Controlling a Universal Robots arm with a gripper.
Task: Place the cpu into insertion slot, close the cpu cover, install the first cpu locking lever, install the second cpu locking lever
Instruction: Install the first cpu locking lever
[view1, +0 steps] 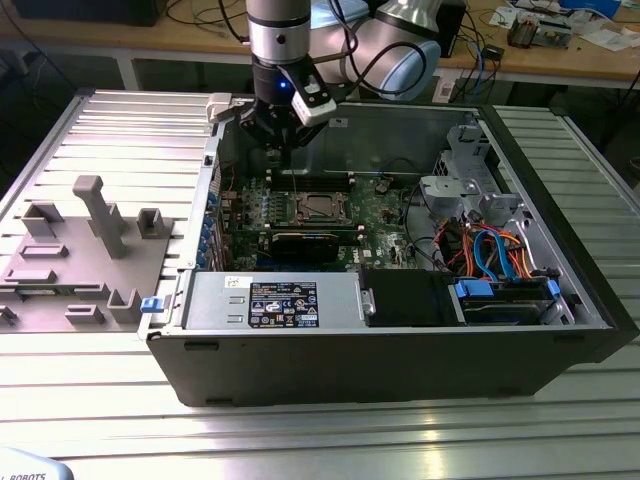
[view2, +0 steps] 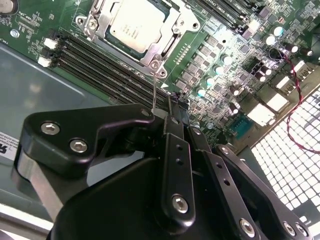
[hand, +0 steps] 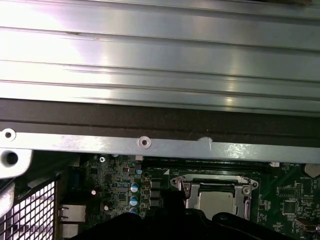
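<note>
**Tool poised above the socket, lever wire rising to its tip**

The one relation that matters here is vertical. In the exterior view the tool (view1: 283, 150) hangs inside the open computer case (view1: 560, 330), near its back wall, and the cpu (view1: 318, 206) lies below it and a little toward the exterior view's right, seated flat in the insertion slot (view1: 296, 208) on the green motherboard (view1: 385, 215). Tool and chip are apart, with clear air between the fingertips and the board.

In the second wrist view the cpu (view2: 134, 26) shows its dull silver top framed by the cpu cover (view2: 176, 20), which lies down flat around it, so the chip is in and the cover looks closed. From the corner of that frame nearest the tool a thin locking lever (view2: 156, 87) runs as a straight wire up to the tool (view2: 167, 116), meeting it right at the tip. The lever's long axis points from the socket corner toward the tool, standing well off the board rather than lying along the socket edge.

The tool's fingers are drawn together, with no gap showing between them, and the wire's end disappears at their tip; it appears pinched there, though the contact itself is hidden by the black fingers.

In the first wrist view the cpu (hand: 217, 202) sits in its frame just beyond the tool's dark body, past the case's metal edge (hand: 145, 146). The case rests on a ribbed metal desk (view1: 330, 435).
</note>
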